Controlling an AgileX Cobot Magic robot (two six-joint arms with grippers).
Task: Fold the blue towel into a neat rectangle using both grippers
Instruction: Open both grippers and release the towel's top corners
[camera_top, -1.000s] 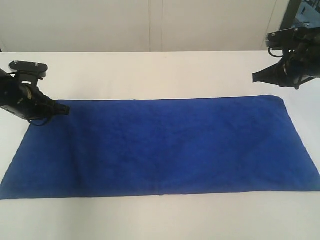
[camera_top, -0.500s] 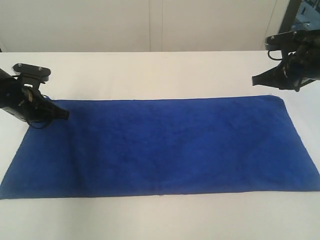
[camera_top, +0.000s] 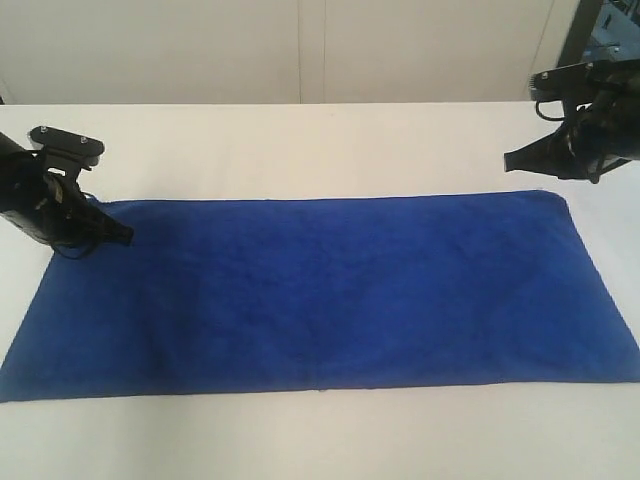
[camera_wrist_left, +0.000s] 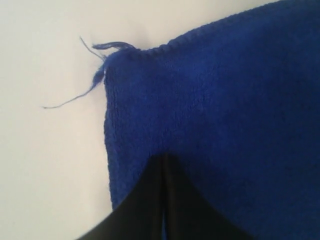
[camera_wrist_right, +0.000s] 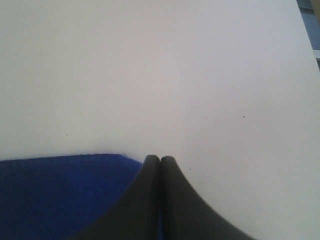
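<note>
I see the blue towel (camera_top: 320, 290) lying flat and fully spread on the white table (camera_top: 300, 140), a long rectangle with its long sides running from 9 o'clock to 3 o'clock in the exterior view. It fills the middle of the table. Its near hem is toward 6 o'clock and its far hem toward 12 o'clock. No part of it is folded over.

My left claw (camera_top: 125, 238) is at about 10 o'clock from the towel's centre, at the far left corner. Its tip points toward 3 o'clock and sits over the blue cloth just inside that corner. From my left wrist camera the two black fingers (camera_wrist_left: 150, 200) are pressed tight together, clenched, with no cloth pinched between them that I can see. The towel (camera_wrist_left: 225, 100) spreads out beyond the tip, and a loose thread (camera_wrist_left: 75, 97) trails off the corner onto the bare table. Whether the tip actually touches the cloth, I cannot tell.

My right claw (camera_top: 508, 157) is at about 2 o'clock from the towel's centre, near the far right corner, its tip pointing toward 9 o'clock. In the exterior view it is over the white table on the 12 o'clock side of the far hem, apart from the cloth. My right wrist camera shows its fingers (camera_wrist_right: 145, 200) clenched as well, closed against each other and gripping nothing, with the towel's corner (camera_wrist_right: 60, 195) just beside the tip and bare table beyond.
</note>
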